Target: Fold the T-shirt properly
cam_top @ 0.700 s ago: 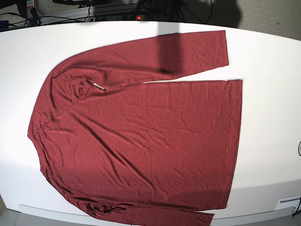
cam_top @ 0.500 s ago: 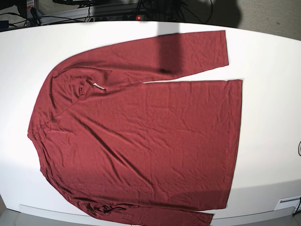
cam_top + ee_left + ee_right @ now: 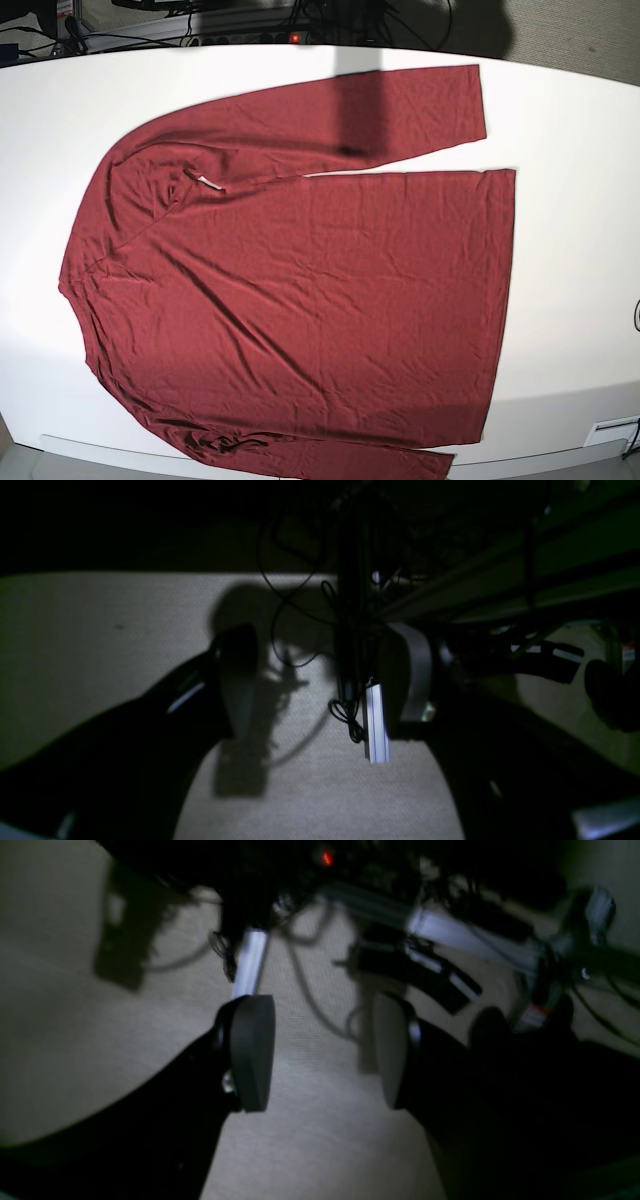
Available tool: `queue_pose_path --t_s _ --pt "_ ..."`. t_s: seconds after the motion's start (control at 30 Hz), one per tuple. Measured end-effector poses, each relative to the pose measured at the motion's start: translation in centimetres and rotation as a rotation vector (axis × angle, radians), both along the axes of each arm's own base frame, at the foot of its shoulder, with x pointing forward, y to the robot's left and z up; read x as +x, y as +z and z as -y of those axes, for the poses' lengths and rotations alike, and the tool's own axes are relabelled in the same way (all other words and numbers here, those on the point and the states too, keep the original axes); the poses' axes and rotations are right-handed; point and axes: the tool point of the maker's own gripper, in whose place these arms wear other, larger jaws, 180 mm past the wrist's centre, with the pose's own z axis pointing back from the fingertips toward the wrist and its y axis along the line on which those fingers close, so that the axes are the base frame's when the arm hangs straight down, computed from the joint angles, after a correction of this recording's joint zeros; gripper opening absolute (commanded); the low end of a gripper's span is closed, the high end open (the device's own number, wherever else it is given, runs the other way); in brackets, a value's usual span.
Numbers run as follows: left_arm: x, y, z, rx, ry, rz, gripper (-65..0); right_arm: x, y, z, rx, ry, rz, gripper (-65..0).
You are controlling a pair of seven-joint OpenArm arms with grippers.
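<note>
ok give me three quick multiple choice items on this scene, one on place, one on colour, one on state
1. Where does the shirt lie?
A. flat on the white table
B. on the floor
C. in a gripper

2. What colour is the shirt?
A. blue
B. dark red
C. grey

3. How are the right gripper fingers?
A. shut on cloth
B. shut on nothing
C. apart, holding nothing

Answers: 1 A, the base view shows it spread over the tabletop. 2 B, the fabric is maroon all over. 3 C, the right wrist view shows a clear gap between the fingers.
</note>
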Motion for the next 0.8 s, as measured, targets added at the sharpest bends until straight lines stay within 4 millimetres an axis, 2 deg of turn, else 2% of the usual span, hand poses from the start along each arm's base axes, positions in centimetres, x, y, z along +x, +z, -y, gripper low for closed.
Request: queue_pose_path --t_s 0.13,0.33,0.53,0.67,0.8 --pt "0.6 0.8 -0.2 0.008 -0.002 0.021 -28.6 2.0 1.7 -3.1 0.117 0.035 0.030 -32.4" --pt "3.3 3.0 -1.4 0.041 0.004 0.106 -33.1 5.0 4.0 -5.1 0.168 0.045 0.103 -32.4" --pt "5.3 4.7 -3.3 0.094 0.012 0.170 -33.1 8.7 5.9 -3.4 0.113 0.055 0.218 -32.4" --pt "6.8 5.9 -3.1 0.092 0.006 0.219 -33.1 11.6 7.7 -2.1 0.069 0.066 0.316 -32.4" --pt "9.4 8.4 -2.3 0.083 -0.010 0.312 -33.1 14.7 9.3 -1.7 0.045 0.081 0.419 -32.4"
